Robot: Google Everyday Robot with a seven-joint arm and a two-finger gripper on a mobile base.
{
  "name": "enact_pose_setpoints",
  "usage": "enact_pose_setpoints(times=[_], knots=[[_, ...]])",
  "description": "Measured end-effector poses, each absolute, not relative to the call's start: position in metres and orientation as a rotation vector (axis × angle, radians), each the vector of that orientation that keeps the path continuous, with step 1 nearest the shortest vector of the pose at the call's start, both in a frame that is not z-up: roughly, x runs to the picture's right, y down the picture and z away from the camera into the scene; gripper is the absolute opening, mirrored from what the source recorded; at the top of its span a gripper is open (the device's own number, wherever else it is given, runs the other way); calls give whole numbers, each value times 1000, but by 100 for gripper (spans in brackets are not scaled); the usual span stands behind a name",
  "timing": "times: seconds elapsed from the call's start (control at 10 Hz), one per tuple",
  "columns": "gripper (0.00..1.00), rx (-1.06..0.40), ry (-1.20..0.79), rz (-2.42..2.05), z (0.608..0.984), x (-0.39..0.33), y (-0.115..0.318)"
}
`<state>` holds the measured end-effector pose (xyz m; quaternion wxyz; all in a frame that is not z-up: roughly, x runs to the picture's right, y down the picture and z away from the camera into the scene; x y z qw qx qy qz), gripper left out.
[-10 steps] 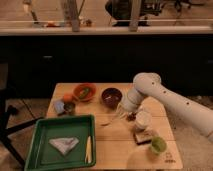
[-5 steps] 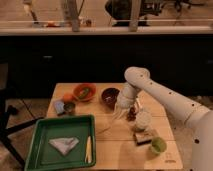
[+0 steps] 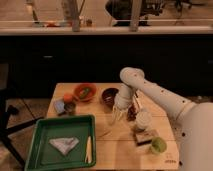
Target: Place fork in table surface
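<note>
Looking at the camera view: gripper (image 3: 118,114) low over the table surface (image 3: 120,151), beside the dark bowl (image 3: 109,95); cannot tell whether clenched or released. Fork (image 3: 105,133) just below, near the green tray (image 3: 60,120); cannot tell whether held or lying on the wood. Probably light, stiff, thin and slippery; best pinched at mid-handle.

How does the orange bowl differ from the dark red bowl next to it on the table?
The orange bowl is bright and looks wider; the dark red bowl is smaller. The orange bowl holds something green; the dark red bowl's inside is too dark to read. The dark red bowl sits next to the pincer, which hangs over the table just in front of it; the orange bowl is farther from it. Both stand upright on the table.
</note>
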<state>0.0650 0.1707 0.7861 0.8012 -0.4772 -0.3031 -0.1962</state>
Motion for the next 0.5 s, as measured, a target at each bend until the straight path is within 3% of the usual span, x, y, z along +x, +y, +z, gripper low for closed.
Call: enact_pose_setpoints(times=[0.5], knots=[[0,-1057,-722,-476,789,57,185]])
